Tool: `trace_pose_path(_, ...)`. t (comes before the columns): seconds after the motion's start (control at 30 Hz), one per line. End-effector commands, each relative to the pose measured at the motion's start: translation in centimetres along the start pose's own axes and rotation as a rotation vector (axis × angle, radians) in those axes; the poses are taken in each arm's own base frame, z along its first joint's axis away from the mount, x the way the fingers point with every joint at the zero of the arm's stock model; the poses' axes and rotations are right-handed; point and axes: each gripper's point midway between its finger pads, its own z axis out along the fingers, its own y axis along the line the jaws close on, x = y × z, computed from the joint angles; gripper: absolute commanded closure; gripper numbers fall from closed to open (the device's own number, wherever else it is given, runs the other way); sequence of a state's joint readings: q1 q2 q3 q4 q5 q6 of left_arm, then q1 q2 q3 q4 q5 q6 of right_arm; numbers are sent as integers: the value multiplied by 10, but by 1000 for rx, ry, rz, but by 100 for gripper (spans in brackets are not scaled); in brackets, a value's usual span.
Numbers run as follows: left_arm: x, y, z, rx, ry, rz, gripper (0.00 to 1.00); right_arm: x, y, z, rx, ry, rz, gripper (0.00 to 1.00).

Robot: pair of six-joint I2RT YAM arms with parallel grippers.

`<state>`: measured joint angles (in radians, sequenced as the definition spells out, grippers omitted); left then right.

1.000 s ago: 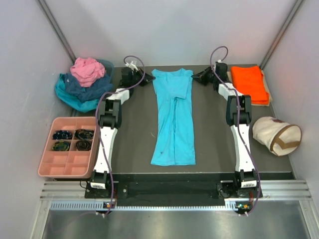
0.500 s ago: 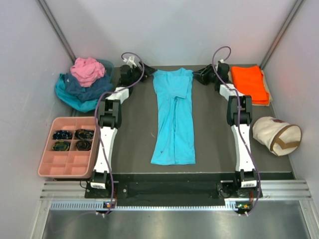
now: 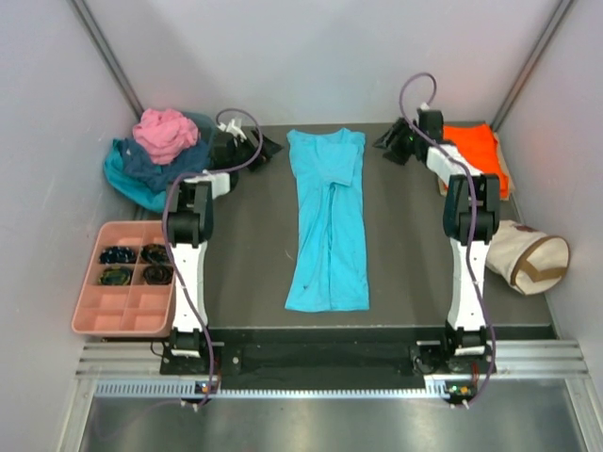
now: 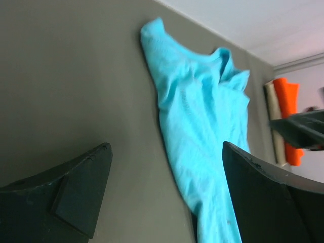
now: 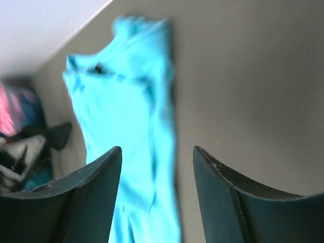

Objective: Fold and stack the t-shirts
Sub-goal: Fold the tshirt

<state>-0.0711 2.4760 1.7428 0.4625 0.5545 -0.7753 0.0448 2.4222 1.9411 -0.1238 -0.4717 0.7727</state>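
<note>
table point(image 3: 245, 264): turquoise shirt point(image 3: 327, 235) lies mid-table as a long strip, collar at the far edge, hem toward the near edge. crumpled pile point(image 3: 151, 165) at far left corner, folded orange shirt point(image 3: 479, 149) at far right corner. left gripper point(image 3: 267, 148) and right gripper point(image 3: 384, 146) both gaping, holding nothing, flanking the collar. risk: pinching only the top layer reopens the side folds; uneven grabs skew the next fold.

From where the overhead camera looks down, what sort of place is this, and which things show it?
Probably a robot lab test cell, not a home: a left arm and right arm bolted to a dark table, plain pale walls boxing it in, and a turquoise t-shirt laid out flat.
</note>
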Motion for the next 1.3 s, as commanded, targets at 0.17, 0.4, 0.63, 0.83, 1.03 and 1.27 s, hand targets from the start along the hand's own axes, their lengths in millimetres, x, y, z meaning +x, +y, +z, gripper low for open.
trace_pose_path(0.17,39,-66,-10,-55,91,237,6,93,112,-109,129,43,-443,41)
trace_pose_path(0.4,61,-111,10,6,119,320,6,156,81,-150,169,122,-441,42)
trace_pose_path(0.63,53,-121,16,-24,99,355,6,196,53,-175,181,171,-435,41)
trace_pose_path(0.83,33,-103,-3,-161,64,442,5,210,42,-181,175,188,-414,41)
trace_pose_path(1.03,3,-82,-24,-291,18,485,5,213,42,-181,156,188,-404,42)
trace_pose_path(1.27,-30,-101,-35,-264,-44,502,4,222,36,-176,151,213,-393,41)
